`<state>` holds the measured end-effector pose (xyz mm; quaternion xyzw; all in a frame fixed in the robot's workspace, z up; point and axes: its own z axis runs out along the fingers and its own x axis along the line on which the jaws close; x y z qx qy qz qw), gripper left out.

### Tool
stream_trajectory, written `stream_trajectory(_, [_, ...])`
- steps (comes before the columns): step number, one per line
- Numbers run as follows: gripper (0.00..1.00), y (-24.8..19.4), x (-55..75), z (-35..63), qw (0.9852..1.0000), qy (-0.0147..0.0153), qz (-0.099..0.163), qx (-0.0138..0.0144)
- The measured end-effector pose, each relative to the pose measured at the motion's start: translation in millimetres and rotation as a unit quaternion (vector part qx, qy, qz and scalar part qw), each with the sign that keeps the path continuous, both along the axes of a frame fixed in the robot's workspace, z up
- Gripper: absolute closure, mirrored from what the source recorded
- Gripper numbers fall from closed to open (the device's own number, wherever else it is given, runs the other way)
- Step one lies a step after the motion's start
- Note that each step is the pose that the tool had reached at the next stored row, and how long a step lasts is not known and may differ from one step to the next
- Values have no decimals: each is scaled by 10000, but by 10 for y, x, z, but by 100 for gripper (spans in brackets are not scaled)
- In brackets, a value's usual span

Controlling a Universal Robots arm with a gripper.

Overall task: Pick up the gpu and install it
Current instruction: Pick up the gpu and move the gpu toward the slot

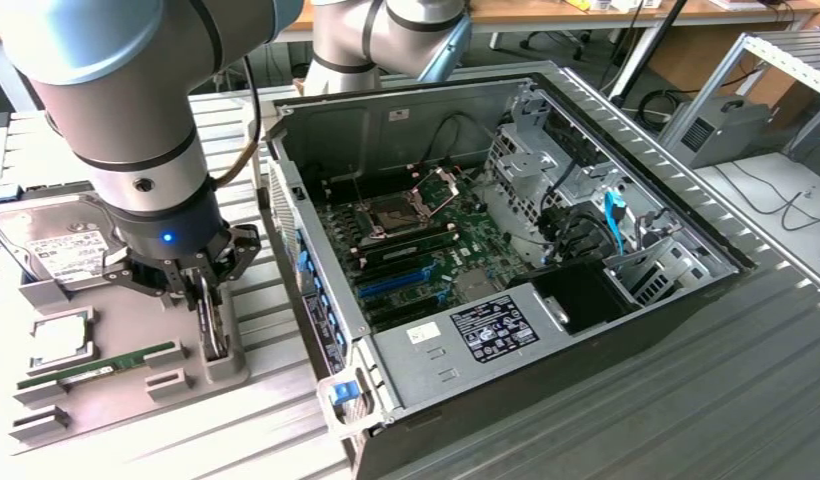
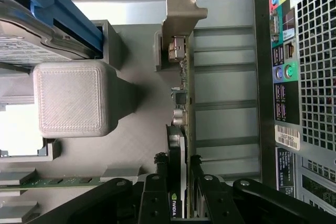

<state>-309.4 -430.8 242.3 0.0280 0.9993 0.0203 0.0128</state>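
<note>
Exterior view: the arm's gripper [image 1: 203, 300] is down at about 8 o'clock in the picture, over a grey fixture tray [image 1: 130, 310] on the slatted metal table [image 1: 730, 400]. The gpu [image 1: 218, 335] stands on edge in a slotted holder of that tray, directly under the gripper and at 9 o'clock from the open computer case [image 1: 383, 130]. From the gripper, a hard drive [image 1: 57, 245] with a white label lies at 10 o'clock. A square processor [image 1: 59, 340] sits at 8 o'clock, with a green RAM stick [image 1: 101, 364] just beside it. Inside the case the motherboard [image 1: 424, 250] lies exposed, its blue slots at 3 o'clock from the gpu.

On the wrist view the fingers [image 2: 157, 195] straddle the card, one black pad against each face, pinching the gpu between them near the end away from its bracket. The silvery-tan bracket [image 2: 181, 11] sticks out at the far end, seated in the grey holder. The card's thin edge runs straight from it to the fingers. The case's rear panel [image 2: 310, 77], with coloured ports and a perforated grille, stands near the card on one side. On the other side stands a grey block [image 2: 71, 98].
</note>
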Motion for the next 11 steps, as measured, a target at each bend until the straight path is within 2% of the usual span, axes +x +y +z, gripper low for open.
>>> stream_trajectory(11, [73, 0, 6, 2, 10000, -1, 56, 1])
